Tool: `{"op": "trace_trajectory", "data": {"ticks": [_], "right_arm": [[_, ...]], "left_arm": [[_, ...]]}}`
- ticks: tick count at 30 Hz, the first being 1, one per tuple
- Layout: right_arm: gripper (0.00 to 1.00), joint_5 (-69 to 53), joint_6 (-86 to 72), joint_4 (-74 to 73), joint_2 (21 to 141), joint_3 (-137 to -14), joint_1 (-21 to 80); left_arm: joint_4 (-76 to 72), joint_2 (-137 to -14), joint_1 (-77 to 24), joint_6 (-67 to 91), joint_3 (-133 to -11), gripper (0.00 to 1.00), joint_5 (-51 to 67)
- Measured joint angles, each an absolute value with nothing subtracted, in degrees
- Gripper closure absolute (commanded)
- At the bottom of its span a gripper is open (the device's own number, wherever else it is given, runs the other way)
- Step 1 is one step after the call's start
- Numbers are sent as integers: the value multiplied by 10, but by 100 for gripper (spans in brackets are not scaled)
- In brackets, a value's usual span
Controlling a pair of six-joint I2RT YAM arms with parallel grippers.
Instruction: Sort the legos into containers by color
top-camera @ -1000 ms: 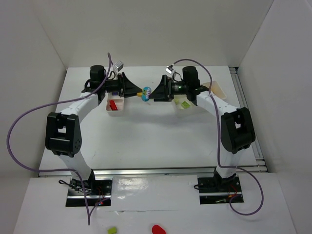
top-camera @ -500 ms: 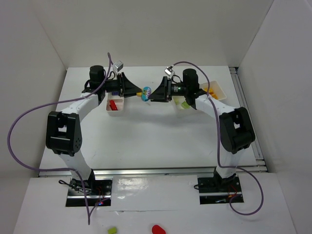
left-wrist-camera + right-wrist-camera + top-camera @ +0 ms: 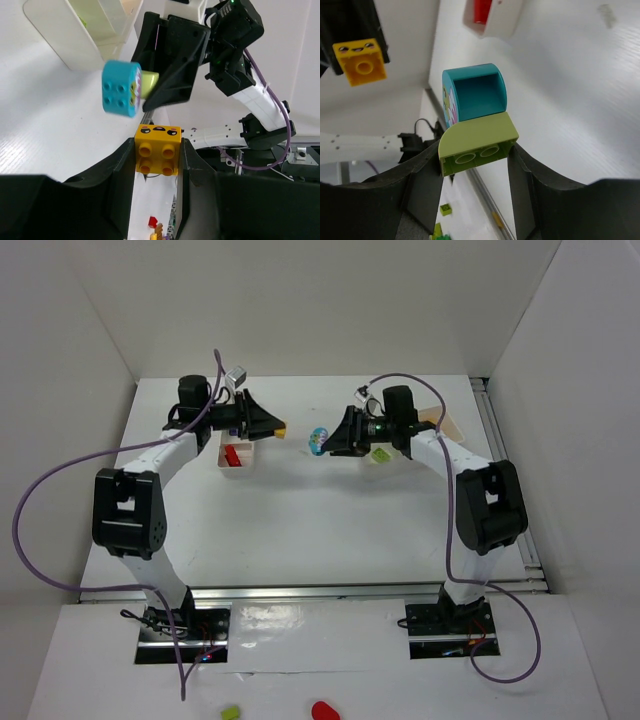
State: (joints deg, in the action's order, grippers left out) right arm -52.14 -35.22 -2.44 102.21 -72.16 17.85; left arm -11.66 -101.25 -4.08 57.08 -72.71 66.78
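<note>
My left pincer (image 3: 156,156) grips yellow brick (image 3: 157,144); right pincer (image 3: 476,159) grips lime-cyan stack (image 3: 476,117); red brick (image 3: 232,455) sorted in far-edge tray (image 3: 251,464); held pieces unsorted

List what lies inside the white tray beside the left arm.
A red brick lies in one of the tray's visible compartments. The left arm covers part of the rest of the tray, but a blue-purple brick shows there.

The white bench (image 3: 300,530) carries two white trays on its far side, well apart. The left tray (image 3: 246,467) holds a red brick (image 3: 232,455). The right tray (image 3: 455,428) holds a lime brick (image 3: 381,454).
</note>
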Motion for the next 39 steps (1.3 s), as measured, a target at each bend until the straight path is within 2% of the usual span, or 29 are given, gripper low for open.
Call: {"op": "trace_trajectory", "data": {"ticks": [4,6,15,18,19,20,24,25,27,31,34,39], "right_arm": [[75,-468,-311,-96,1022,-739,162],[75,-444,-296,-119,1021,-747,156],[75,-383,-245,-194,1011,-769,143],[75,-378,-239,-204,1008,-769,139],[75,-377,-238,-207,1007,-769,138],[75,-376,-237,-208,1006,-769,138],[75,-373,-235,-213,999,-769,138],[75,-373,-234,-215,998,-769,138],[75,-372,-232,-217,997,-769,137],[75,-372,-230,-220,995,-769,135],[75,-379,-227,-221,995,-769,133],[75,-416,-224,-219,992,-769,132]], "left_arm": [[-88,-1022,-52,553,-737,100,657],[-26,-1034,-65,517,-764,100,630],[286,-1137,-194,322,-945,99,306],[342,-1164,-238,299,-946,76,204],[357,-1174,-250,296,-946,60,175],[369,-1183,-259,288,-946,38,154],[409,-1207,-271,272,-946,12,103],[414,-1208,-270,268,-946,10,97],[422,-1208,-266,267,-947,10,92],[430,-1201,-244,248,-960,18,133],[423,-1171,-198,235,-960,20,215],[335,-1109,-134,251,-943,14,393]]}}
